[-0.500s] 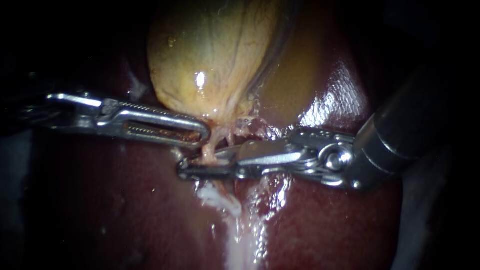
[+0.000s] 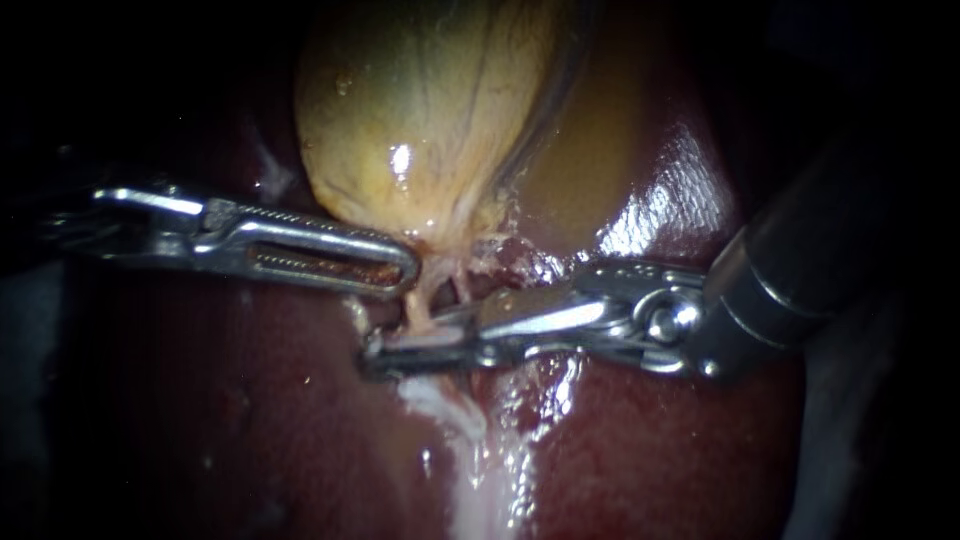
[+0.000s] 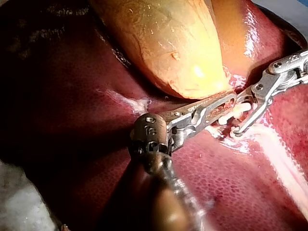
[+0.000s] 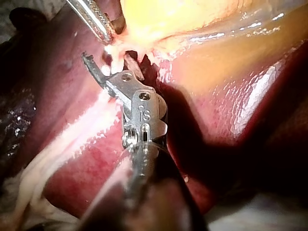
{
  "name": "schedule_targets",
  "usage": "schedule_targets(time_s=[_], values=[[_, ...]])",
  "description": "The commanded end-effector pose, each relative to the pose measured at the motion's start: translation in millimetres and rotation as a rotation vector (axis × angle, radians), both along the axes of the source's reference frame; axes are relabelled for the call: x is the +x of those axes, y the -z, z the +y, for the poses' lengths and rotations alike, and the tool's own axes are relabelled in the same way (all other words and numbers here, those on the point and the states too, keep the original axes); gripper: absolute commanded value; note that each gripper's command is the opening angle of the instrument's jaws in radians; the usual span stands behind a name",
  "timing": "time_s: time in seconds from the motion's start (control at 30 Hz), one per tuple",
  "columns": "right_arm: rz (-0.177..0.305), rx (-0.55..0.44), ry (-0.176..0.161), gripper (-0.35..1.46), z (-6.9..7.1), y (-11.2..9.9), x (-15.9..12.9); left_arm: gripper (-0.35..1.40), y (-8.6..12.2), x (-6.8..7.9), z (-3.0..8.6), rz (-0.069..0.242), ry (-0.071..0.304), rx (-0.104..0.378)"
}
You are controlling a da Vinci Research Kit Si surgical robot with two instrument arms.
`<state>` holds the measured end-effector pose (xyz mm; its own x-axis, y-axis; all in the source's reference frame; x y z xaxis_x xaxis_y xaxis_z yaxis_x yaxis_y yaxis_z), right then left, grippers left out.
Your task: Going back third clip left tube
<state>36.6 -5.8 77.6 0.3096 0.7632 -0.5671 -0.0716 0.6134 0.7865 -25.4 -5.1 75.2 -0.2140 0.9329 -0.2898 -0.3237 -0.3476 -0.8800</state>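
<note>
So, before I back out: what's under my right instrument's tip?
A pale tube runs down under the right instrument, with dark liver beneath. The stretch it crosses is covered, so any clip there is hidden.

Silver steel left instrument [image 2: 405, 272] and right instrument [image 2: 378, 355]; screw-pinned wrists, dark round shafts.
</note>
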Motion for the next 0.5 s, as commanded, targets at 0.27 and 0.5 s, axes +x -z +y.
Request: schedule_targets(time_s=[0.27, 0.5], values=[[0.012, -0.038, 0.014, 0.49, 1.1, 1.0, -2.4, -0.35, 0.1, 0.1, 0.0, 0.000, 0.000, 0.000], [0.018, -0.036, 0.023, 0.49, 1.0, 1.5, -4.7, -0.35, 0.0, 0.1, 0.0, -0.001, -0.001, 0.000]])
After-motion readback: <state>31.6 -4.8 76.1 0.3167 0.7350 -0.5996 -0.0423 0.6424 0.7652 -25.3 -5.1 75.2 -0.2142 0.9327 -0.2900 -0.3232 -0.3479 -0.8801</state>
